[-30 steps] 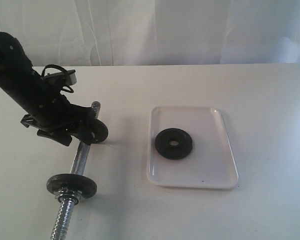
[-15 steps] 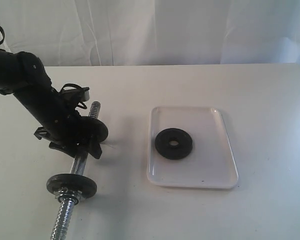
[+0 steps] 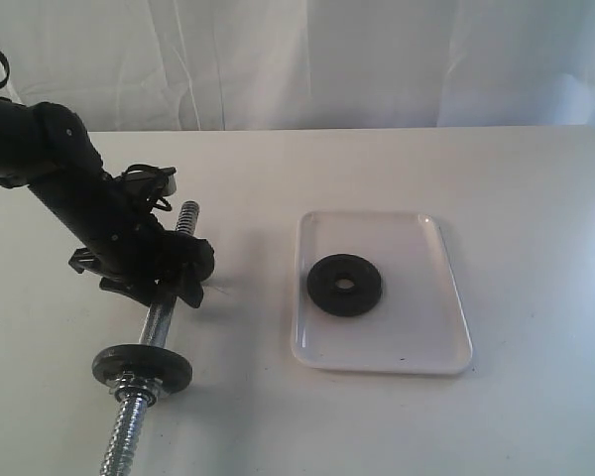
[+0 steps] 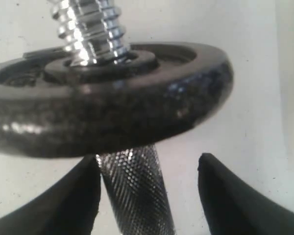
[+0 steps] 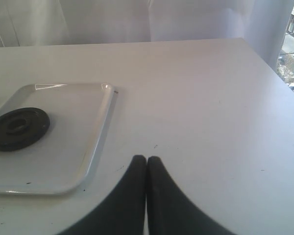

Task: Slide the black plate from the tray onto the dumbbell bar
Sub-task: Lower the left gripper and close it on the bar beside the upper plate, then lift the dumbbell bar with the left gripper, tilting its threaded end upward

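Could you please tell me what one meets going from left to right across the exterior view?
Dumbbell bar → tray, with the black plate lying in it.

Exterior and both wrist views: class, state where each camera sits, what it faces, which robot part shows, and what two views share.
Exterior: off the arms, looking down on the table at tray, black plate, dumbbell bar; left gripper shows.
Left wrist: on that arm, close on the bar and a disc; open fingers straddle the bar.
Right wrist: on that arm, facing across the table; shut right gripper shows.
Shared: exterior and right wrist show the plate in the tray.
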Action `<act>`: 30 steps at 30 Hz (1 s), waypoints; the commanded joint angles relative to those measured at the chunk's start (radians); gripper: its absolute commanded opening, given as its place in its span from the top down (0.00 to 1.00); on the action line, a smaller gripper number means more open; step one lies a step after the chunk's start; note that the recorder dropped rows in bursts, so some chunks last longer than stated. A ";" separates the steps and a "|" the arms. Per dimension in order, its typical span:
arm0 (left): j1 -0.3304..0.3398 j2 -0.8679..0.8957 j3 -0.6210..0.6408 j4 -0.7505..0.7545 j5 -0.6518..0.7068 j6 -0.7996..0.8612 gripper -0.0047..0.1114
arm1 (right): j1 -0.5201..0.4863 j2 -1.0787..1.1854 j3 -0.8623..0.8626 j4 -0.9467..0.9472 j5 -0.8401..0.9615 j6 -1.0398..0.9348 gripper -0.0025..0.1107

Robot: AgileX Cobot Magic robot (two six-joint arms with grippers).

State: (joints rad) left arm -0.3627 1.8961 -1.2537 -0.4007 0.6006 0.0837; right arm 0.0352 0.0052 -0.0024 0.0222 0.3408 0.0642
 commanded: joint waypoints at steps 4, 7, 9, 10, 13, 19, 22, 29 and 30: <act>-0.006 0.002 -0.004 -0.002 0.016 -0.006 0.45 | 0.004 -0.005 0.002 0.000 -0.006 0.001 0.98; -0.006 0.002 -0.004 -0.002 0.016 -0.006 0.47 | 0.004 -0.005 0.002 0.000 -0.006 0.001 0.98; -0.006 0.002 -0.004 -0.002 0.020 -0.006 0.47 | 0.004 -0.005 0.002 0.000 -0.006 0.001 0.98; -0.008 0.002 -0.004 -0.002 0.020 -0.006 0.47 | 0.004 -0.005 0.002 0.000 -0.006 0.001 0.98; -0.008 0.015 -0.003 -0.002 0.020 -0.006 0.47 | 0.004 -0.005 0.002 0.000 -0.006 0.001 0.98; -0.008 0.039 -0.003 -0.002 0.022 -0.006 0.47 | 0.004 -0.005 0.002 0.000 -0.006 0.001 0.98; -0.008 0.043 -0.003 -0.002 0.020 -0.006 0.47 | 0.004 -0.005 0.002 0.000 -0.006 0.001 0.98; -0.008 0.082 -0.003 -0.032 0.017 -0.006 0.47 | 0.004 -0.005 0.002 0.000 -0.006 0.001 0.98; -0.008 0.086 -0.003 -0.034 0.014 -0.006 0.47 | 0.004 -0.005 0.002 0.000 -0.006 0.001 0.98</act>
State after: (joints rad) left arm -0.3651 1.9613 -1.2596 -0.4201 0.6014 0.0837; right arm 0.0352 0.0052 -0.0024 0.0222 0.3408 0.0642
